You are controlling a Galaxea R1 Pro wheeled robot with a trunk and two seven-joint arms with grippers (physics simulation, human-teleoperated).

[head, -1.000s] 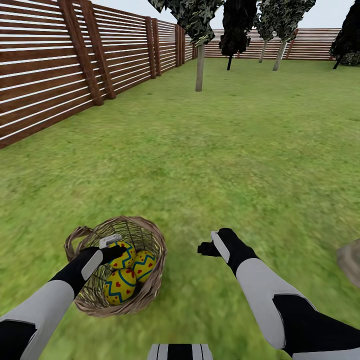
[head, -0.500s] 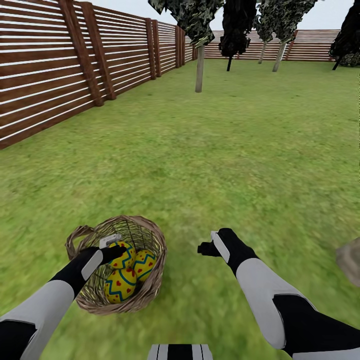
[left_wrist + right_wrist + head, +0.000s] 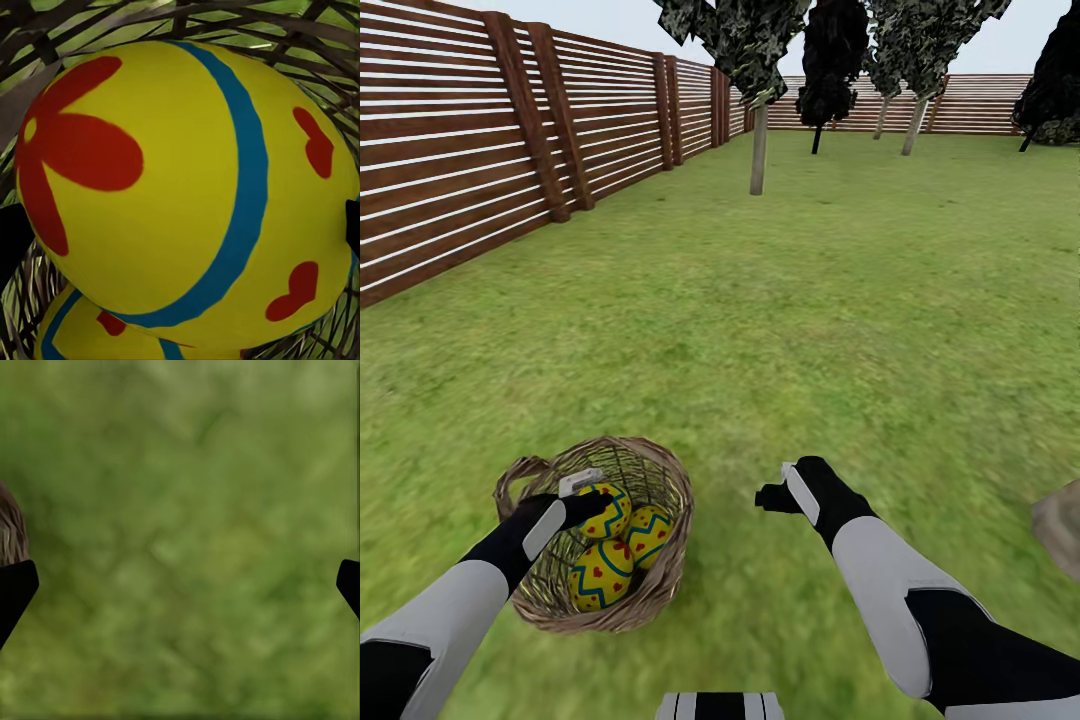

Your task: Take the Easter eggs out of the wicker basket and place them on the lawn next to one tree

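Little has moved since the earlier frames: the head camera has tipped slightly, sliding fence and trees down-frame, while both arms sit as before. Left gripper (image 3: 592, 497) is down inside the wicker basket (image 3: 660, 470) at lower left, its dark fingertips (image 3: 10, 238) showing at either side of the top egg (image 3: 187, 195); whether they have closed on it I cannot tell. Two more of the three Easter eggs (image 3: 600, 577) lie just beside it. Right gripper (image 3: 772, 496), spread wide and holding nothing, hangs over bare lawn (image 3: 780, 330) at lower centre. No egg is out yet; lifting, carrying and setting down by one tree (image 3: 759, 150), upper centre, all remain.
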